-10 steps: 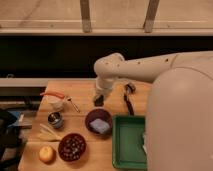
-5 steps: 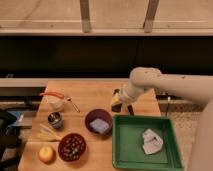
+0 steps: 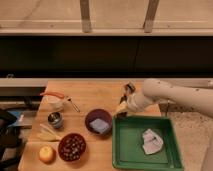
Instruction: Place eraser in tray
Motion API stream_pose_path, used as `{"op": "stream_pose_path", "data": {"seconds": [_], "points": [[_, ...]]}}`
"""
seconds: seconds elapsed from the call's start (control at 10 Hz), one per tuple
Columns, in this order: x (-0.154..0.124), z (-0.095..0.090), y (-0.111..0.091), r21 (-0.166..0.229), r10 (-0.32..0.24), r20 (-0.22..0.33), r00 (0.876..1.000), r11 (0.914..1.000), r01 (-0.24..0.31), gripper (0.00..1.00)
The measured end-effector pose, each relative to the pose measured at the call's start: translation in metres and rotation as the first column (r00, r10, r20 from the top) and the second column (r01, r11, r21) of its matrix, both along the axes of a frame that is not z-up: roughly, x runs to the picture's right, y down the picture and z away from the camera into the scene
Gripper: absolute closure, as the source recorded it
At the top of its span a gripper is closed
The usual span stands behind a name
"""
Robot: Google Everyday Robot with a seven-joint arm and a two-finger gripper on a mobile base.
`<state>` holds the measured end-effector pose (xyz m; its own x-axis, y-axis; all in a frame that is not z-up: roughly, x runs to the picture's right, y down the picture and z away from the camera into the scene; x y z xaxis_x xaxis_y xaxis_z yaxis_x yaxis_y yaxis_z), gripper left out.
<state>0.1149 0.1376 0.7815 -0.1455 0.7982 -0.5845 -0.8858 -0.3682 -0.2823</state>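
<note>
The green tray (image 3: 131, 151) lies at the table's front right with a crumpled white thing (image 3: 151, 141) in it. My arm reaches in from the right. Its gripper (image 3: 121, 108) hangs just over the tray's back left corner, and I cannot make out whether there is anything between the fingers. A dark-handled utensil lies on the table just behind the arm, apart from the gripper.
A dark purple bowl (image 3: 91, 116) with a blue-grey block sits left of the tray. Another bowl (image 3: 71, 146) with dark contents, a yellow fruit (image 3: 46, 153), a banana (image 3: 48, 134), a metal cup (image 3: 55, 119) and a white bowl (image 3: 53, 102) fill the table's left side.
The arm has swung from the table's middle to the right and now comes in from the right edge. The gripper has settled lower, at the tray's back left corner.
</note>
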Motion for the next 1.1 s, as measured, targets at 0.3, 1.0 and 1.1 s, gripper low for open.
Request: {"op": "stream_pose_path", "data": {"seconds": [0.3, 1.0, 1.1], "points": [[0.007, -0.012, 0.027, -0.051, 0.009, -0.031, 0.999, 0.9987, -0.011, 1.00], [0.022, -0.045, 0.064, -0.136, -0.025, -0.084, 0.996, 0.9906, 0.013, 0.94], [0.021, -0.045, 0.064, -0.137, -0.027, -0.082, 0.996, 0.9905, 0.016, 0.94]]}}
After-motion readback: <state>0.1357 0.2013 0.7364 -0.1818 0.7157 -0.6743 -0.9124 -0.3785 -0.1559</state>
